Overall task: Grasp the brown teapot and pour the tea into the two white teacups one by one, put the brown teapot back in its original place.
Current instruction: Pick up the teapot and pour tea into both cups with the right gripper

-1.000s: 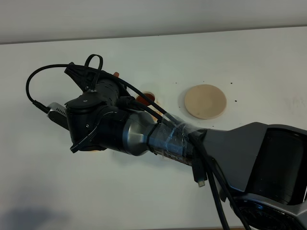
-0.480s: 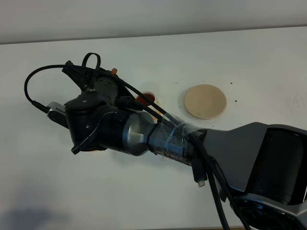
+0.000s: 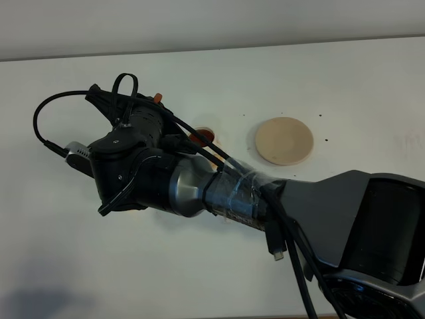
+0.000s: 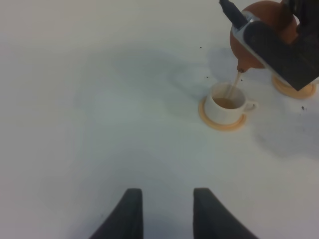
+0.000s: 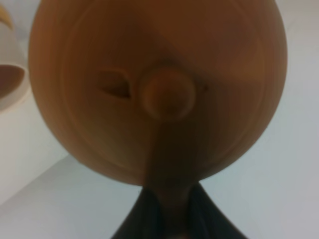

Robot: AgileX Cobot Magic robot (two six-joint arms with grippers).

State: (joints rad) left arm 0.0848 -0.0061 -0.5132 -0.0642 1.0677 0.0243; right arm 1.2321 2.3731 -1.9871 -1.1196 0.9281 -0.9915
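Left wrist alone shows brown teapot (image 4: 269, 11) filling teacup (image 4: 227, 105), right gripper (image 5: 167, 214) clenching teapot, left gripper (image 4: 163, 214) released

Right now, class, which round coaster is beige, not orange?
The bigger, bare beige disc in the high view; the smaller orange coaster seen whole holds a white teacup.

From high up we are looking down over the black right arm (image 3: 199, 189), filling the foreground, onto the white tabletop (image 3: 358, 86). From the left wrist we are looking forward, low and well back — past its dark gripper (image 4: 167, 193) — at the round reddish-brown clay teapot (image 4: 268, 12) and small white ceramic cup (image 4: 227, 105). The right wrist view is sitting close on that same teapot's knobbed lid (image 5: 167, 94), which is nearly filling its frame.
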